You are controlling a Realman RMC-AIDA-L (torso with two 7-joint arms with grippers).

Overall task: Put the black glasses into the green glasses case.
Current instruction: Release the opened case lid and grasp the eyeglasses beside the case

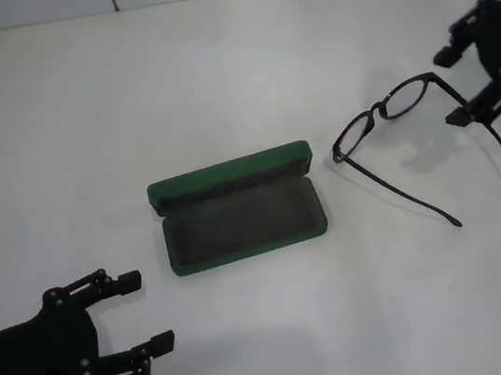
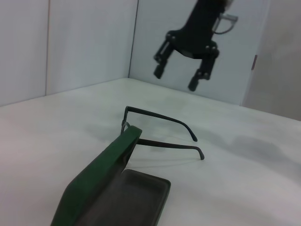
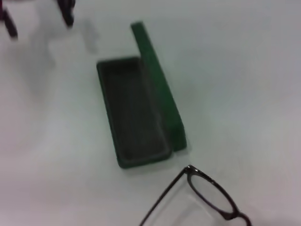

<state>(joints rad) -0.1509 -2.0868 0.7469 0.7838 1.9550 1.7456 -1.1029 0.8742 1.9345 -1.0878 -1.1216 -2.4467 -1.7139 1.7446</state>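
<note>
The dark green oblong hard-shell glasses case (image 1: 235,210) lies open near the middle of the smooth white bench (image 1: 214,70). Its corners are rounded, the shallow tray is lined with matt grey felt, and the lid stands up along the long side that faces the far edge of the bench. The tray holds nothing.

The thin black-framed glasses (image 1: 413,140) with rounded clear lenses rest on the bench just beside the case, toward the right edge, not touching it. Both slim straight temple arms are unfolded. In the head view the front of the frame runs slantwise and the temple arms point toward the near edge.

The right hand (image 1: 463,84), made of black metal links with small square pads, is near the far right corner of the bench, close to the outer lens. Its fingers are spread apart and hold nothing; from the left wrist view it seems to be raised above the bench, apart from the frame.

The left hand (image 1: 142,314) of the same black build is near the near left corner, well apart from the case, with fingers also spread and holding nothing.
</note>
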